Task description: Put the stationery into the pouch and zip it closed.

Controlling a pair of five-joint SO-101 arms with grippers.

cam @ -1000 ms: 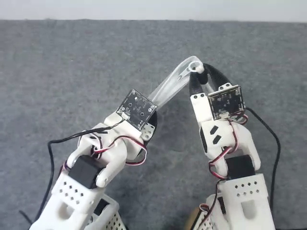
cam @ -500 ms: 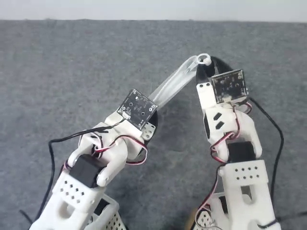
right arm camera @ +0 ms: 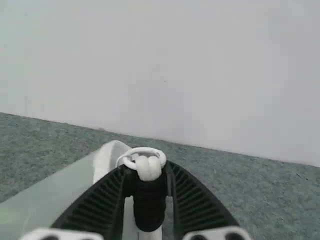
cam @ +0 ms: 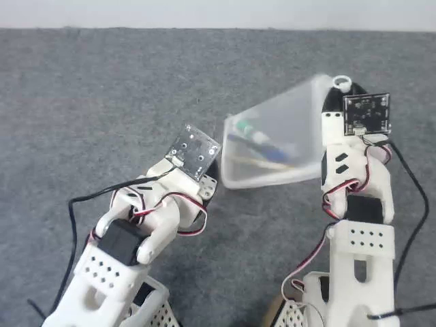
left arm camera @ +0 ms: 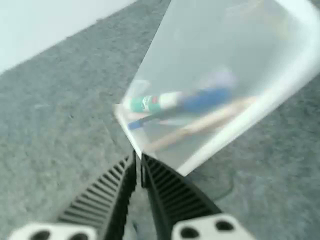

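A translucent pouch (cam: pixel 279 129) hangs above the grey mat, stretched between both grippers. Inside it lie a green-and-white stick, a blue pen (left arm camera: pixel 172 102) and a wooden pencil (left arm camera: pixel 210 122), also seen in the high view. My left gripper (left arm camera: pixel 138 159) is shut on the pouch's near corner (left arm camera: pixel 145 150). My right gripper (right arm camera: pixel 145 176) is shut on the zipper pull, whose white ring (right arm camera: pixel 142 159) sticks out above the fingers. From above, that ring (cam: pixel 340 84) sits at the pouch's far right corner, just past the right arm's wrist.
Grey mat (cam: pixel 88 88) covers the table, with a pale wall (right arm camera: pixel 160 60) behind it. Black cables (cam: pixel 402 204) trail beside both arms.
The right arm has swung to the right with the zipper pull. The pouch has turned from edge-on to broadside, so the stationery inside now shows. The left arm has hardly moved.
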